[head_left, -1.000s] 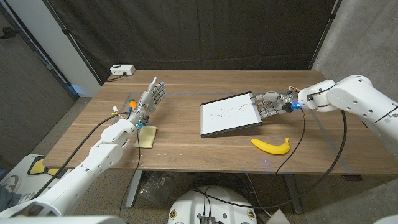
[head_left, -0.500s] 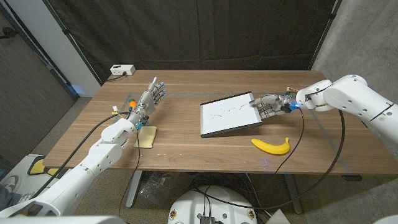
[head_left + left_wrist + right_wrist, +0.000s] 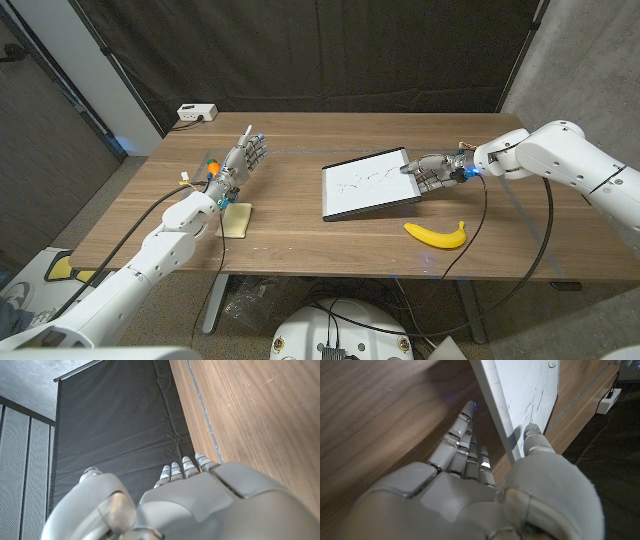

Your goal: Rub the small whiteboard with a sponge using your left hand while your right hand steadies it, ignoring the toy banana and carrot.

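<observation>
Left hand, left of centre, fingers spread, holding nothing; sponge flat on the desk just below it. Likely soft, light: pinch its long edges. Whiteboard mid-frame, one edge raised, likely stiff, slick. Right hand straddles its right rim, thumb on top.
</observation>
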Controlling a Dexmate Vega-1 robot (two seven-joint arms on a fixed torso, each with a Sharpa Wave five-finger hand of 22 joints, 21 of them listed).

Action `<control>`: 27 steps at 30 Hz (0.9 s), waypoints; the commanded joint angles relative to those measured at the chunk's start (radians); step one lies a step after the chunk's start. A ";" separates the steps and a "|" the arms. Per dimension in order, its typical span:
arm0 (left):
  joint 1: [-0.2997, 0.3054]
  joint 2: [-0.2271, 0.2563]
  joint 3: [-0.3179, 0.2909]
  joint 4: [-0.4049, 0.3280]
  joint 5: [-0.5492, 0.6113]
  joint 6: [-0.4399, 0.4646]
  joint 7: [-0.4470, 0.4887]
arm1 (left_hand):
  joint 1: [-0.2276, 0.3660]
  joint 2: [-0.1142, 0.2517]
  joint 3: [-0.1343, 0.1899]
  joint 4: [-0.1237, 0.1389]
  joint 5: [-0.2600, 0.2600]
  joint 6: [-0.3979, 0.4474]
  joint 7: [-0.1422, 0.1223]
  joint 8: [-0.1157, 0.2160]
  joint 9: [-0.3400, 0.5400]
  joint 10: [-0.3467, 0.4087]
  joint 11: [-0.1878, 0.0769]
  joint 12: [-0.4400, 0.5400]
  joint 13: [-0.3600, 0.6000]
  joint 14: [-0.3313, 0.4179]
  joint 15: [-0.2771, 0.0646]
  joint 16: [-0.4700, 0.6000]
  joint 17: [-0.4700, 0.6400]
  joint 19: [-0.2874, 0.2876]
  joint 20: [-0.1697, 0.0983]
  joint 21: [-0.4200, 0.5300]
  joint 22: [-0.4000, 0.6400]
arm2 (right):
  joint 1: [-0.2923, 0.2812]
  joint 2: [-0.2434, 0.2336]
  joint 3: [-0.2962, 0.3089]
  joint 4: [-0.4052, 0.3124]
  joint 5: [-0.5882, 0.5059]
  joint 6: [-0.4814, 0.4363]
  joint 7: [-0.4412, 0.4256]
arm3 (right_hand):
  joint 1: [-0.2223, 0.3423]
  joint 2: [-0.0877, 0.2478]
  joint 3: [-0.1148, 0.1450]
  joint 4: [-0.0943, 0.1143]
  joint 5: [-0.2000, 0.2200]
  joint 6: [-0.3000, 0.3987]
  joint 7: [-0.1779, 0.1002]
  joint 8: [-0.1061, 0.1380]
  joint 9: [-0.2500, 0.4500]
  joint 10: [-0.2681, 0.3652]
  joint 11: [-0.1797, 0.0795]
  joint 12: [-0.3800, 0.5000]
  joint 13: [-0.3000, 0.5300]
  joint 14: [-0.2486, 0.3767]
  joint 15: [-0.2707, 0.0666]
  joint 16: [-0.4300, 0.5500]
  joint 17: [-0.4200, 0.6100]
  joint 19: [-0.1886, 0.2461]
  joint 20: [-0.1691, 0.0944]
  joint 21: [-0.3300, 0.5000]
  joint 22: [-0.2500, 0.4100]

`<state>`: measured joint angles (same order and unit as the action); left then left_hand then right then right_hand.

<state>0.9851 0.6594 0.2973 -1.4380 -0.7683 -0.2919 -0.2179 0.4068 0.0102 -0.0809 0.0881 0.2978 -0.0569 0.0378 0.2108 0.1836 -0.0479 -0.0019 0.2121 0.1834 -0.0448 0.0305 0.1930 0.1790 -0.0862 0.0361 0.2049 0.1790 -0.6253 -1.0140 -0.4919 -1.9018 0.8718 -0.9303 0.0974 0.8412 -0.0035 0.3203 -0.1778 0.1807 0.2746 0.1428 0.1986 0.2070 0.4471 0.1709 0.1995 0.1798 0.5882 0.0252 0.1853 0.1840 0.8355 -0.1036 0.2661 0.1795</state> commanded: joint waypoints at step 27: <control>0.018 -0.001 -0.007 -0.007 -0.021 0.019 0.007 | 0.018 0.042 0.020 -0.005 -0.012 0.011 -0.005 0.001 0.005 0.005 -0.003 -0.003 0.005 0.012 -0.001 -0.002 0.004 0.005 0.005 0.008 0.006 | 0.056 0.034 -0.060 -0.005 -0.063 -0.047 0.032 | 0.043 0.020 -0.002 0.022 -0.004 0.040 0.064 0.013 0.003 0.061 -0.036 0.027 0.005 0.053 -0.044 0.016 0.009 0.038 -0.062 0.006 0.004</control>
<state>0.9991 0.6580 0.2912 -1.4449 -0.7839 -0.2759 -0.2088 0.4226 0.0447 -0.0669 0.0829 0.2883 -0.0499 0.0306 0.2108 0.1836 -0.0480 -0.0019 0.2121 0.1834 -0.0342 0.0304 0.1931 0.1790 -0.0807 0.0413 0.2049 0.1843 -0.5812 -0.9890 -0.5368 -1.9097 0.8232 -0.9752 0.1119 0.8753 0.0149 0.3173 -0.1638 0.1807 0.3039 0.1431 0.2072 0.2069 0.4965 0.1372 0.2190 0.1843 0.6309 -0.0152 0.1929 0.1886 0.8624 -0.1091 0.2662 0.1794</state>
